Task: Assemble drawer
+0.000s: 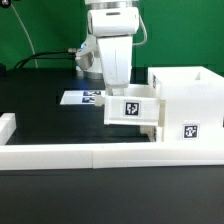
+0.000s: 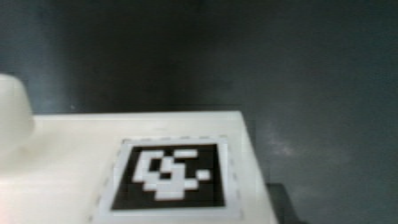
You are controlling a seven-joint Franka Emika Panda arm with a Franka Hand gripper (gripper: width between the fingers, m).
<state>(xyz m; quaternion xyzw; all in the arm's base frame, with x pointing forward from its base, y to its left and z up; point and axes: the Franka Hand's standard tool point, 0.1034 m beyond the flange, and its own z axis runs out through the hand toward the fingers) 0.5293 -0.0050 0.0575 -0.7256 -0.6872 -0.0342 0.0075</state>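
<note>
Black surface [image 1: 40, 120], white rail [image 1: 60, 155] along near edge, open room at exterior view's left. Marker board [image 1: 82, 98] behind. White tagged drawer mid-frame under arm, partly out of open drawer box [image 1: 190, 100]. Tool state: cannot tell, fingers hidden.

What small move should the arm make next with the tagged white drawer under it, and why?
Probably ease the white drawer toward the exterior view's right, into the drawer box. The drawer sits partly out of the box's open side, apparently not yet seated. The fingers themselves are hidden.
</note>
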